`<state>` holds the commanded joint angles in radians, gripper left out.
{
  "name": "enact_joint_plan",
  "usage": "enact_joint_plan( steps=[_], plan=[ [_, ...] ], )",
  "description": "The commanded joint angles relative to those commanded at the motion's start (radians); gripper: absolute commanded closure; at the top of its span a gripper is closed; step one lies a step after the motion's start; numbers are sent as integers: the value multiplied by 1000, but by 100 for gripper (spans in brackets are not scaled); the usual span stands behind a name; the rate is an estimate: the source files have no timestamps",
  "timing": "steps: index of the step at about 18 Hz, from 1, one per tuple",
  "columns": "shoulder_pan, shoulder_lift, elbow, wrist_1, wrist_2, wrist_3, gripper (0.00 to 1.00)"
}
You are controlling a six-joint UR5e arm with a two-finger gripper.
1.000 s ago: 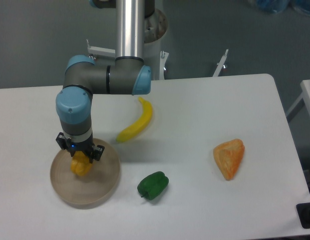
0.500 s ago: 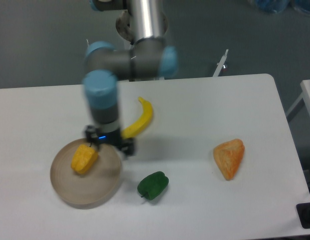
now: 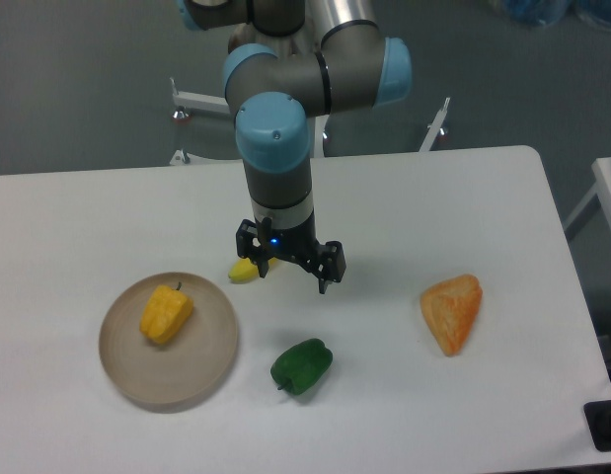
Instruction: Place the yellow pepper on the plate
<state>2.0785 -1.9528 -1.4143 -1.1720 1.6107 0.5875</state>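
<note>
On the left, the yellow pepper (image 3: pixel 166 314) lies on the plate (image 3: pixel 211 370). Right of it, the gripper (image 3: pixel 291 270) hangs empty with fingers spread, hiding most of a banana (image 3: pixel 244 271). A green pepper (image 3: pixel 301 365) and an orange wedge (image 3: pixel 451 311) follow; no writing is legible.

On the table (image 3: pixel 463 197), the plate (image 3: pixel 206 370) lies left of and nearer the camera than the claw (image 3: pixel 289 269), with the yellow pepper (image 3: pixel 166 314) resting on it. The banana (image 3: pixel 245 271) pokes out just left of the claw, mostly hidden behind it. The green pepper (image 3: pixel 301 365) lies in front, the wedge-shaped item (image 3: pixel 451 310) well to the right.
</note>
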Motion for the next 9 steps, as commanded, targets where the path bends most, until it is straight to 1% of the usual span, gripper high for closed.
enact_joint_plan(
  steps=[9],
  plan=[
    [-2,-8,-2,11,0,0,0]
  ],
)
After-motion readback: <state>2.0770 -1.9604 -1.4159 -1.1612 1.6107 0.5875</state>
